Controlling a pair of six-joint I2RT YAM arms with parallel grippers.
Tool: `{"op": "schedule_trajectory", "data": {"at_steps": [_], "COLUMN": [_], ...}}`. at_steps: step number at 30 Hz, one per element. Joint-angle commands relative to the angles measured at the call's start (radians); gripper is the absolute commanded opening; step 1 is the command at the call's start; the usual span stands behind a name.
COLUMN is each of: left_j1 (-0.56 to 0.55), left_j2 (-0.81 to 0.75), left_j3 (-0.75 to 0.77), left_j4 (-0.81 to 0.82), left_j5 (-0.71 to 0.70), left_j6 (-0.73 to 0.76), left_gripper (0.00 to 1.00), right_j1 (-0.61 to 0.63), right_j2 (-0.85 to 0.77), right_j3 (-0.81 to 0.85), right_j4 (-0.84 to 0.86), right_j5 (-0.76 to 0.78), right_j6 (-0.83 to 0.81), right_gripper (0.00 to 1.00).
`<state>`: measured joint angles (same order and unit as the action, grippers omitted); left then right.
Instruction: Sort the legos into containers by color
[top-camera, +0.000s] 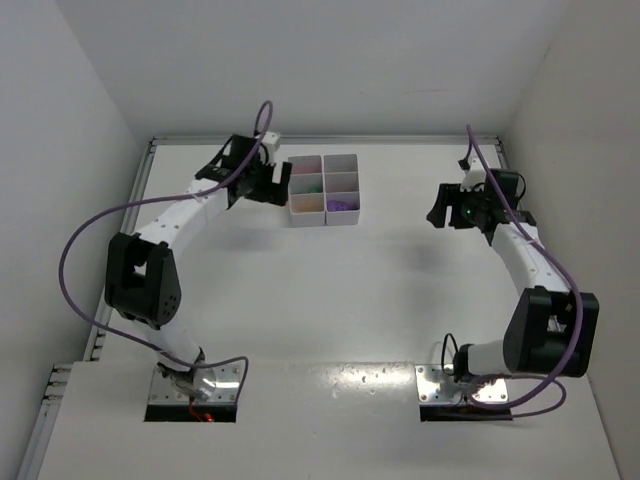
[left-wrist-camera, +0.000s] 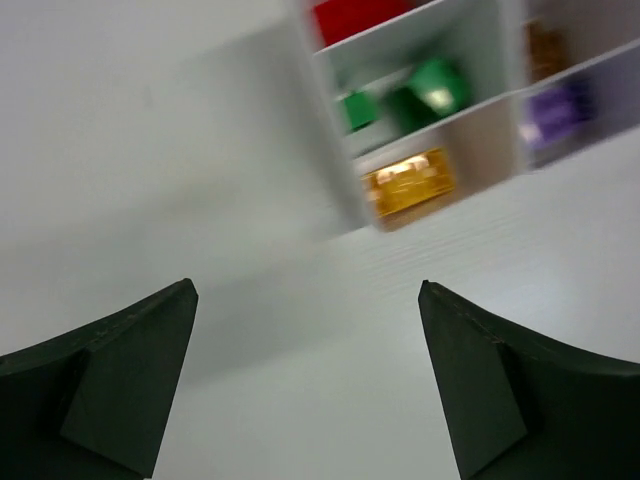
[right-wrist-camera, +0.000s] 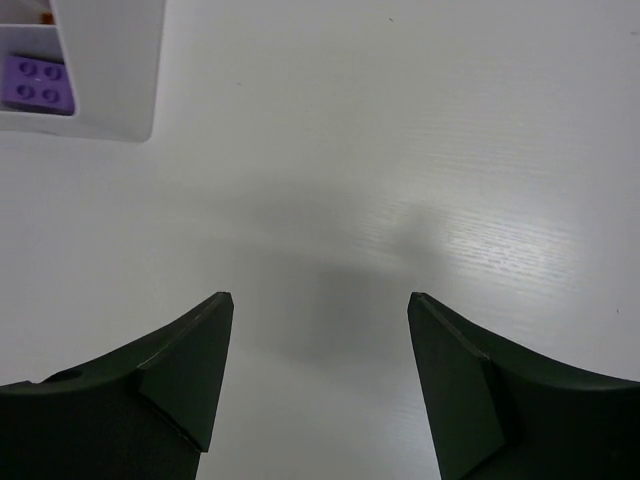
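Left wrist view: left gripper (left-wrist-camera: 305, 300) spread wide, nothing between jaws. Compartment tray (left-wrist-camera: 335, 180) ahead of jaws, off toward right jaw. It holds red brick (left-wrist-camera: 355, 15), green bricks (left-wrist-camera: 425, 90), amber-yellow brick (left-wrist-camera: 408, 182) and purple brick (left-wrist-camera: 555, 110), each colour in own cell. Right wrist view: right gripper (right-wrist-camera: 320, 310) also spread, empty; tray corner far ahead, beyond left jaw. Top view: no brick visible outside tray. Judgement: sorting looks done or nearly so; remaining cells too blurred to check.
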<state>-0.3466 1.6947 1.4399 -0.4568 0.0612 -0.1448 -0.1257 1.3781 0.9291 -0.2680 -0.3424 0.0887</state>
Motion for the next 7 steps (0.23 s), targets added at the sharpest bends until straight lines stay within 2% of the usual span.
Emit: {"op": "schedule_trajectory", "data": {"at_steps": [1, 7], "left_j1": [0.111, 0.211], "left_j2": [-0.049, -0.024], "left_j3": [-0.088, -0.124], "left_j4": [0.029, 0.029], "left_j5": [-0.072, -0.046], "left_j6": [-0.035, -0.024], "left_gripper": [1.0, 1.0], "right_j1": [-0.031, -0.04], "right_j2": [0.01, 0.044], "right_j3": [-0.019, -0.009], "right_j4": [0.055, 0.073], "right_j5": [0.022, 0.002], "right_j6": [-0.027, -0.037], "right_gripper": [0.71, 0.71]}}
